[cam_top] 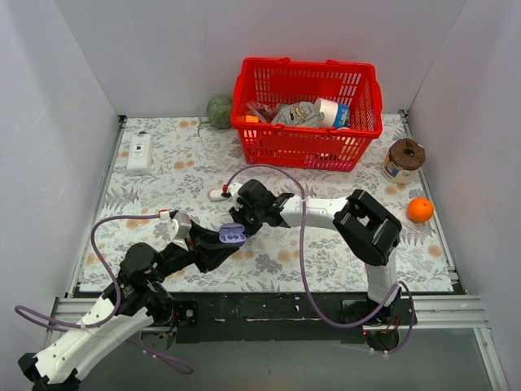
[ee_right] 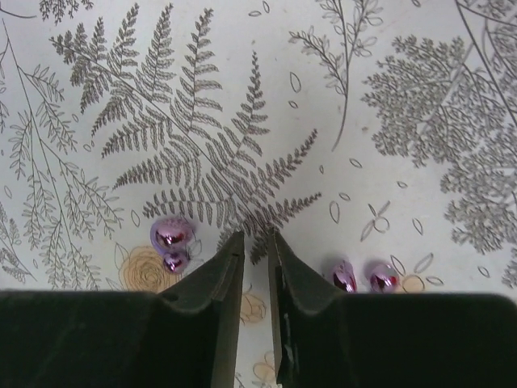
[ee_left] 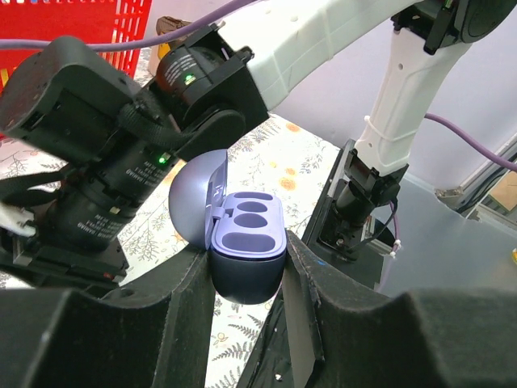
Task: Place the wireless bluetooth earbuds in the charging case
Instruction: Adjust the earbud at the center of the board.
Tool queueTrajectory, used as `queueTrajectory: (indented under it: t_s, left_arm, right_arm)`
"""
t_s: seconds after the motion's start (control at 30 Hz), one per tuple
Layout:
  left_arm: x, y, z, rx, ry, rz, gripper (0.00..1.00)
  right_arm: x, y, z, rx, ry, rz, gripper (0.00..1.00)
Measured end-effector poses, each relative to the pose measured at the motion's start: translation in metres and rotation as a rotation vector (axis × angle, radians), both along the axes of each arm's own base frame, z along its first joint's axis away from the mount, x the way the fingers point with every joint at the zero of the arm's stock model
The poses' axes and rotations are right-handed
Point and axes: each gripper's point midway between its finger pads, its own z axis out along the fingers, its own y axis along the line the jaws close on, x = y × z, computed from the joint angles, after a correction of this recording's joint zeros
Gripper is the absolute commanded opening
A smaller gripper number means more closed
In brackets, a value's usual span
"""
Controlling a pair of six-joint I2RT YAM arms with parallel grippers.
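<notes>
My left gripper (ee_left: 246, 279) is shut on the lavender charging case (ee_left: 246, 242) and holds it above the table with the lid open; its sockets are empty. In the top view the case (cam_top: 232, 235) sits just in front of my right gripper (cam_top: 242, 215). In the right wrist view my right gripper (ee_right: 255, 242) points down at the floral cloth, its jaws almost together with nothing between them. One glossy purple earbud (ee_right: 171, 235) lies just left of the fingers. The other earbud (ee_right: 345, 276) lies just right of them, partly hidden by the finger.
A red basket (cam_top: 358, 122) with several items stands at the back. An orange (cam_top: 420, 209) and a brown jar (cam_top: 404, 159) are at the right. A green ball (cam_top: 219, 111), a white device (cam_top: 139, 153) and a small white object (cam_top: 216, 195) lie at the left and middle.
</notes>
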Motion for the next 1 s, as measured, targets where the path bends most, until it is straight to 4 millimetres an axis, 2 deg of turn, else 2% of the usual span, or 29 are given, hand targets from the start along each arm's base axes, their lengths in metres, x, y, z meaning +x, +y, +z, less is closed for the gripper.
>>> queueTrajectory:
  t_s: [0.1,0.2,0.33,0.4,0.6,0.63,0.8,1.0]
  left_arm:
    - [0.000,0.000,0.000,0.000,0.001,0.002,0.00]
    - [0.000,0.000,0.000,0.000,0.001,0.002,0.00]
    - [0.000,0.000,0.000,0.000,0.001,0.002,0.00]
    - [0.000,0.000,0.000,-0.001,0.002,0.002,0.00]
    - [0.000,0.001,0.001,-0.007,0.003,0.003,0.00]
    - [-0.001,0.001,0.002,-0.010,0.001,0.004,0.00]
    - [-0.002,0.003,0.005,-0.021,-0.004,0.005,0.00]
    - [-0.002,0.003,0.005,-0.023,0.000,0.007,0.00]
  right_arm:
    - [0.000,-0.009,0.006,0.005,-0.005,-0.013,0.33]
    - [-0.005,-0.013,0.023,0.038,-0.011,-0.014,0.41]
    - [-0.016,-0.001,0.043,0.091,-0.029,0.012,0.48]
    - [-0.027,0.007,0.046,0.105,-0.032,0.043,0.49]
    - [-0.058,0.019,0.034,0.087,0.001,0.121,0.57]
    - [-0.060,0.019,0.028,0.076,0.009,0.123,0.64]
    - [-0.060,0.014,0.010,0.026,0.031,0.116,0.66]
    - [-0.055,0.017,0.008,0.020,0.026,0.110,0.66]
